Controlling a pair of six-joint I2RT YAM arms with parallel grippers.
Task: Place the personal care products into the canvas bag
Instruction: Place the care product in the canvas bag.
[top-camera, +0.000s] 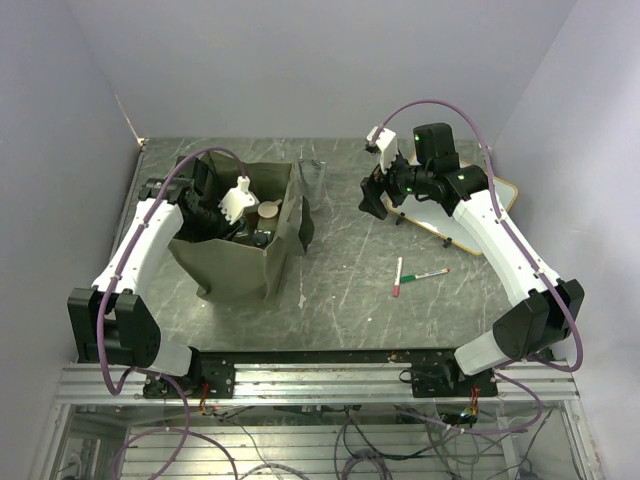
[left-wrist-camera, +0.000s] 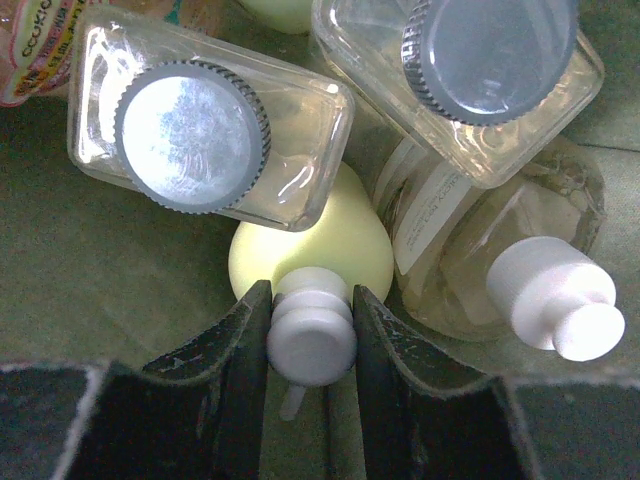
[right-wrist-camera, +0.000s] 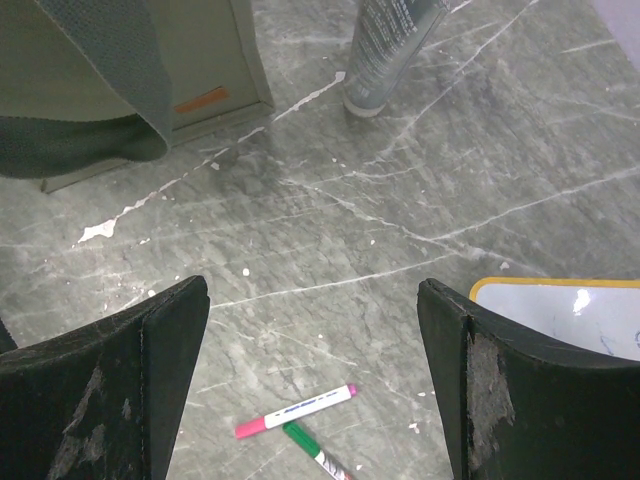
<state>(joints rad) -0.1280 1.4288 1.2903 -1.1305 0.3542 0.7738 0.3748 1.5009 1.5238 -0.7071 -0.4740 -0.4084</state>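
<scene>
The olive-green canvas bag stands open at the left. My left gripper reaches down inside it and is shut on the white cap of a pale yellow-green bottle. Around it in the bag lie two clear bottles with grey caps and a clear bottle with a white cap. A grey tube stands upright on the table right of the bag, also in the right wrist view. My right gripper is open and empty above the table.
A pink marker and a green marker lie on the table right of centre. A wood-framed whiteboard lies at the far right under my right arm. A bag strap hangs over the bag's side.
</scene>
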